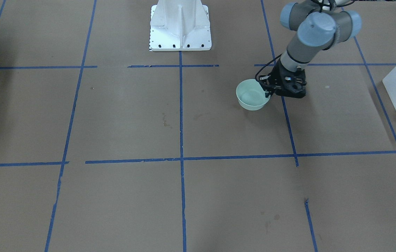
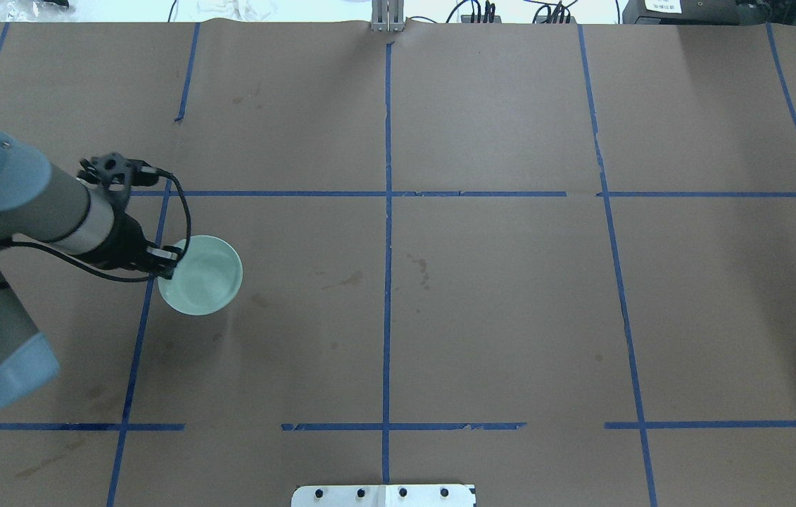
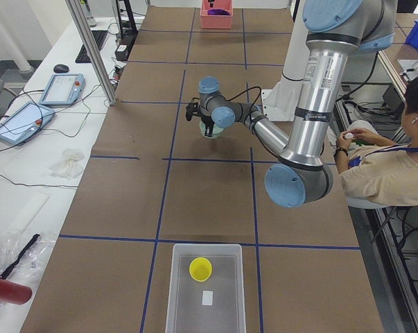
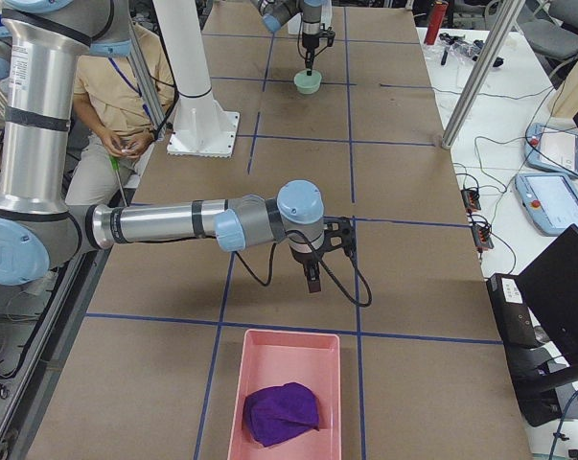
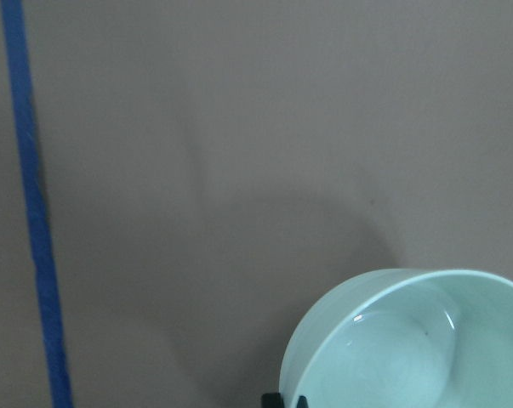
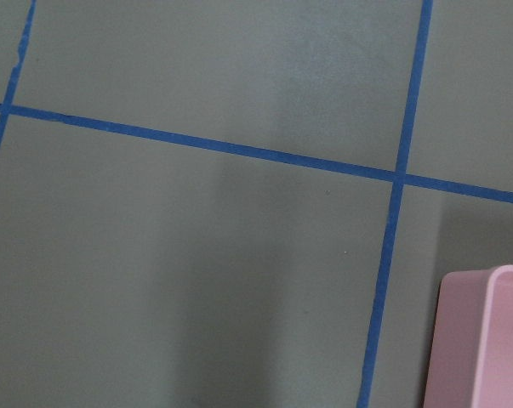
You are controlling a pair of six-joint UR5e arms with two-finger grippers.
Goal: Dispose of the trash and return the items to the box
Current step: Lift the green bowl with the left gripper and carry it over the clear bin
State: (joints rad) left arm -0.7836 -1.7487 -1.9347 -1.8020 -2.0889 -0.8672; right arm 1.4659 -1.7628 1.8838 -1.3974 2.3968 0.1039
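Left gripper (image 2: 167, 262): closed on the rim of a pale green bowl (image 2: 204, 278), one finger inside the rim and one outside, on the side of the bowl facing the arm
Bowl: round, mouth up, nothing inside it; it cast a soft shadow on the paper in the left wrist view, and I could not tell whether it sat on the table or hung just above it
Left arm: reached out low over the table, its wrist bent down over the bowl
Right gripper (image 4: 311, 278): pointed down above the table, just short of a pink bin (image 4: 239, 383); it held nothing, but it showed only in the exterior right view, so I could not tell how far its fingers were parted
Pink bin: at the table's end on the robot's right, with a crumpled purple cloth (image 4: 281, 412) lying in it
Yellow cup (image 3: 200, 268): stood mouth up inside the box, in the half of it nearer the bowl, well apart from both grippers
Box (image 3: 206, 245): frosted white bin at the table's end on the robot's left (a small white scrap (image 3: 207, 297) lay on its floor beside the cup)
Table (image 2: 496, 317): covered in brown paper, marked into squares with blue tape
Operator (image 3: 389, 166): seated beside the table behind the robot's base, in a beige shirt
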